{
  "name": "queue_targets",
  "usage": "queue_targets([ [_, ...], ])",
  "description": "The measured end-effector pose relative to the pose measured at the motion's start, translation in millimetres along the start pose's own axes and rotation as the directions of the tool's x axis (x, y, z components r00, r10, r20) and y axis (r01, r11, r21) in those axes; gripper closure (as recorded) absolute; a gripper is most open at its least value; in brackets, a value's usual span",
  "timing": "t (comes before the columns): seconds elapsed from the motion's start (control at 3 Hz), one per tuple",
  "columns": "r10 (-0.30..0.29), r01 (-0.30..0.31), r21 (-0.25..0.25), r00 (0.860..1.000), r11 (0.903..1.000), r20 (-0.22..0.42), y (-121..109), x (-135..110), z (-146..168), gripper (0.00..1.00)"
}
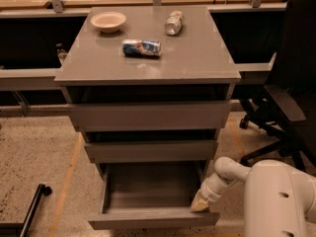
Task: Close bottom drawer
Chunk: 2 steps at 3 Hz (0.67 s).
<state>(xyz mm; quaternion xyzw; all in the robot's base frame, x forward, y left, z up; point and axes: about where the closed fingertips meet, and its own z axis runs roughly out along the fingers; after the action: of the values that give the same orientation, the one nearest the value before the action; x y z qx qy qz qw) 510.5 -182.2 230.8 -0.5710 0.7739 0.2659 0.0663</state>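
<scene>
Drawers stack three deep under a grey counter [197, 58], and the bottom drawer [148, 194] – the narrowest – stands pulled well out, its shallow grey box open to view and its flat front panel nearest the camera. The top drawer [148, 115] and the middle drawer [150, 151] above it sit much further in, each front stepping back a little from the one below. The gripper [200, 204] is low at the right end of the bottom drawer, just behind the front panel at the right-hand corner, touching or all but touching the panel's top edge. Its fingers [198, 206] show as one tan wedge – drawn together, with nothing held between them. The white arm [231, 173] bends down to it from the robot's white body [279, 201] at lower right. On the counter lie a pale bowl [108, 20] at the back left, a blue can [141, 48] on its side near the middle, and a silver can [174, 22] on its side at the back. A black office chair [291, 83] stands to the right.
</scene>
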Motion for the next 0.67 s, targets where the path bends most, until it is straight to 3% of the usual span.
queue_targets([
  [0.33, 0.033, -0.032, 0.021, 0.999, 0.9993, -0.021, 22, 9, -12, 1.00],
  [0.67, 0.079, -0.079, -0.003, 0.996, 0.9969, -0.042, 44, 22, -9, 1.00],
])
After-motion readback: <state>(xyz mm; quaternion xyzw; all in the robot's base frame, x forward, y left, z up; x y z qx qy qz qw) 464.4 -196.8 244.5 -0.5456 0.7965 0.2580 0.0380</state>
